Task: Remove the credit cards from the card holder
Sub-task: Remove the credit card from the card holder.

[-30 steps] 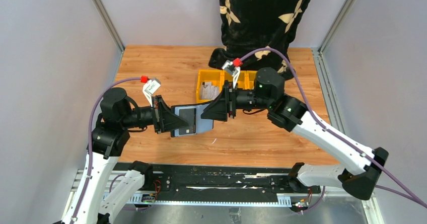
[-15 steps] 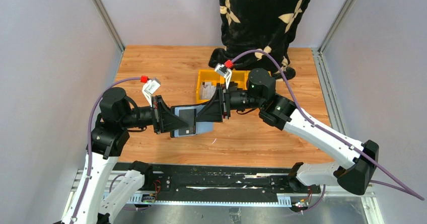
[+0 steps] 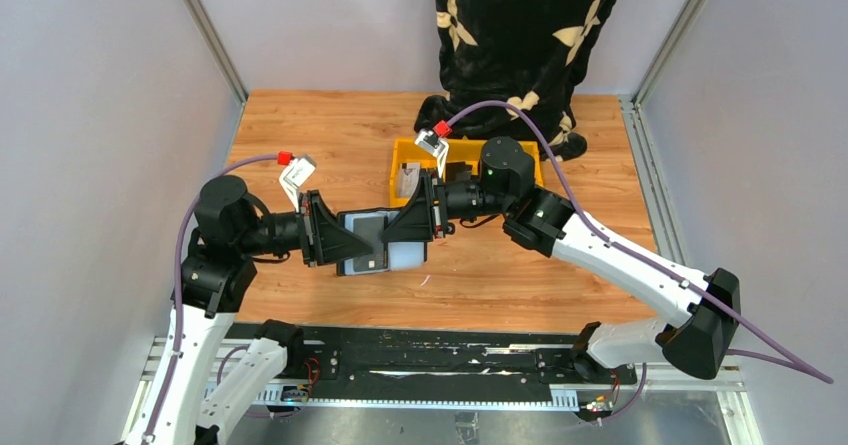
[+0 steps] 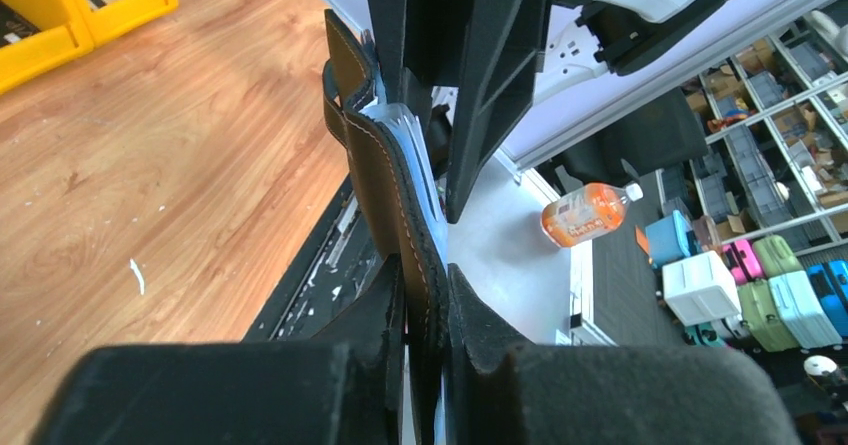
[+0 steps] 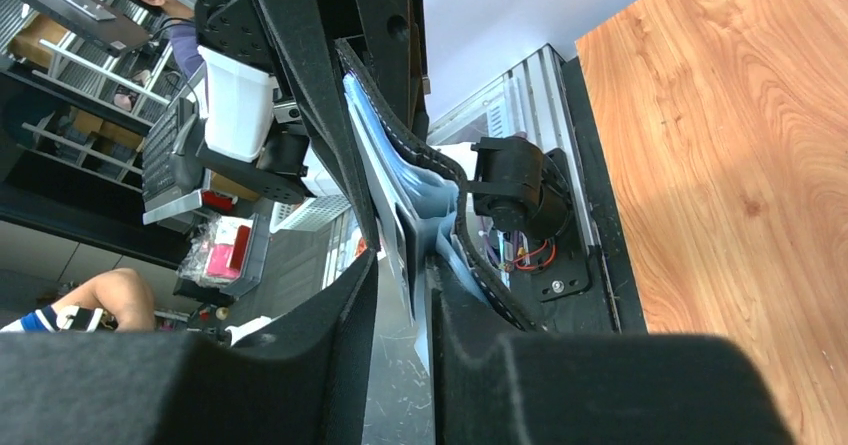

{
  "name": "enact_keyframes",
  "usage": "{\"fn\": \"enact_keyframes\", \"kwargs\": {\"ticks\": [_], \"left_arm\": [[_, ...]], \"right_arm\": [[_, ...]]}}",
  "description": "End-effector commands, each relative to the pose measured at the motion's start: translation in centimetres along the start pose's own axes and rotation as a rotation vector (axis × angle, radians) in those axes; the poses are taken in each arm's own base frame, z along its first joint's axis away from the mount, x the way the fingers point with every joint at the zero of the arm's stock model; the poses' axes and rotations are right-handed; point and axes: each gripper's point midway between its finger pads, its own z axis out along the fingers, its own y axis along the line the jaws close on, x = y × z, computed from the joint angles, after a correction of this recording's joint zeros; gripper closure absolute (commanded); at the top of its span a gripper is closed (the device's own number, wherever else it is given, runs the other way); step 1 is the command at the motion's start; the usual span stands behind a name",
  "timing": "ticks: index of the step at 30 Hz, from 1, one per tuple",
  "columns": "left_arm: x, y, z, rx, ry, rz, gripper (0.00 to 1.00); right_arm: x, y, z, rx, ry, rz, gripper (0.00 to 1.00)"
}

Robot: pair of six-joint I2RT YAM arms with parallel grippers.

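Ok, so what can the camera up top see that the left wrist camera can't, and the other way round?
Only the top view shows the black patterned cloth hanging down at the far end of the wooden table. Only the left wrist view shows an orange bottle and coloured cases down past the table's edge. Both show the card holder pinched in the left gripper, the yellow bins and the table.

Wooden table [image 3: 300,135] bears yellow bins [image 3: 408,146] (far side)
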Motion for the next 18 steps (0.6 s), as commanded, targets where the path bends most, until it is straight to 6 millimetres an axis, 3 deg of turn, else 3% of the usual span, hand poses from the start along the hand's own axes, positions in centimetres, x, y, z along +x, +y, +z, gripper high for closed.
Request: {"fn": "enact_keyframes", "kwargs": {"ticks": [1, 11, 18], "left_arm": [[0.0, -3.4, -0.5, 0.163, 0.029, 0.075, 0.83], [1.0, -5.3, -1.2, 0.254, 0.087, 0.084, 0.66], [1.1, -5.8, -1.5, 0.273, 0.098, 0.102, 0.69]], "right_arm": [[0.5, 0.5, 1.6, -0.042, -0.006, 0.015, 0.75], [0.6, 0.6, 1.2, -0.051, -0.042, 0.032, 0.99], [0.7, 1.5, 0.2, -0.091, -0.069, 0.032, 1.00]]}}
